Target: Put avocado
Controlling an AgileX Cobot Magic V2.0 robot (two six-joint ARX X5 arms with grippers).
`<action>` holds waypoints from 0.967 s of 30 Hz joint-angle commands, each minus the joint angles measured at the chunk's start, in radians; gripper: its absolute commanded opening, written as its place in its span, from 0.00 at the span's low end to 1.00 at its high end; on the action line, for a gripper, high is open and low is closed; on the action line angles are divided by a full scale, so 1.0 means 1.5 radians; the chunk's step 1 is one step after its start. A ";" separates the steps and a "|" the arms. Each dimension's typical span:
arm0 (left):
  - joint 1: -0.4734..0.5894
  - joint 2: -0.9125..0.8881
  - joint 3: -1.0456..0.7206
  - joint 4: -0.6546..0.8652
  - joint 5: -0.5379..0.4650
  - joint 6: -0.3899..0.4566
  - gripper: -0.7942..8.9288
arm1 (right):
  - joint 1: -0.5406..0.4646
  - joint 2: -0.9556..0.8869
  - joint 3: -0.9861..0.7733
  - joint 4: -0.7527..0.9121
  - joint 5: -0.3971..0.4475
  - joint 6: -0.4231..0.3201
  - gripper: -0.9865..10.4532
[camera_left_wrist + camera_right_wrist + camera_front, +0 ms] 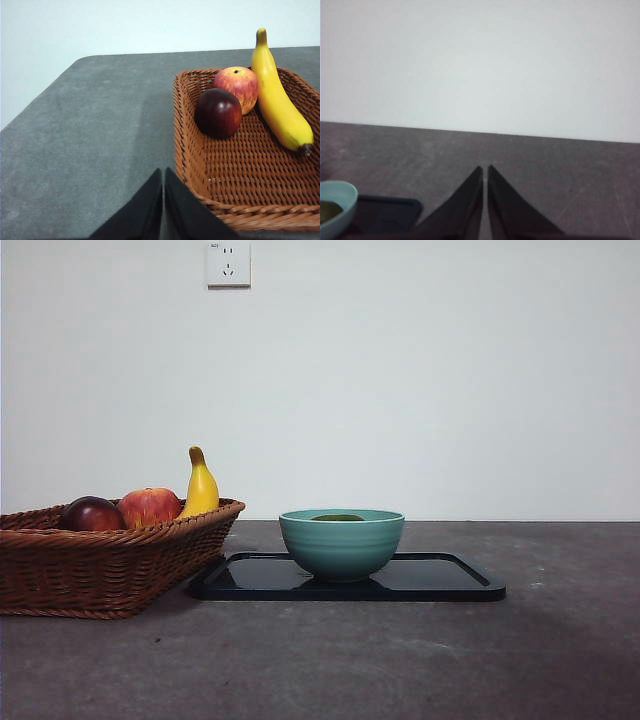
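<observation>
Table [420, 660]: wide, flat, dark grey, matte w/ a fine speckled grain and a rounded far-left corner in the left wrist view. Behind it a plain white wall [450, 380] w/ a white power socket [228, 263] high up, left of centre.

Basket [90, 570], left side of the table: brown woven wicker, rectangular, low sloped walls. Inside it: a yellow banana [201, 488], curved, leaning up on the right wall w/ its dark tip low; a red-yellow apple [150, 506] just left of the banana; a dark red-purple round fruit [92, 514], glossy, left of the apple and touching it in the left wrist view.

Tray [450, 585], centre, just right of the basket: black, flat, glossy, rounded corners, low rim. Bowl [341, 545] sits on the tray's middle: teal, round, ridged outer wall.

Avocado [338, 517]: inside the bowl, only its dull dark-green top showing over the rim; right wrist view shows a green-brown patch of it in the bowl.

Left gripper [163, 172]: black jaws together, nothing btwn them, over bare table just near of the basket's corner. Right gripper [485, 170]: black jaws together, empty, over bare table right of the tray, clear of the bowl. Neither arm shows in the front view.
</observation>
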 commanded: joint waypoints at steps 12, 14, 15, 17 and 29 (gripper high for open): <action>0.002 -0.001 -0.014 -0.004 -0.002 -0.004 0.09 | -0.006 -0.053 -0.141 0.005 0.034 0.024 0.09; 0.002 -0.001 -0.014 -0.004 -0.002 -0.004 0.09 | -0.006 -0.053 -0.141 -0.029 0.035 0.023 0.09; 0.002 -0.001 -0.014 -0.004 -0.002 -0.004 0.09 | -0.006 -0.053 -0.141 -0.046 0.035 0.023 0.09; 0.002 -0.001 -0.014 -0.004 -0.001 -0.004 0.09 | -0.006 -0.053 -0.141 -0.087 0.035 0.023 0.09; 0.002 -0.001 -0.014 -0.004 -0.002 -0.004 0.09 | -0.006 -0.053 -0.141 -0.076 0.036 0.017 0.09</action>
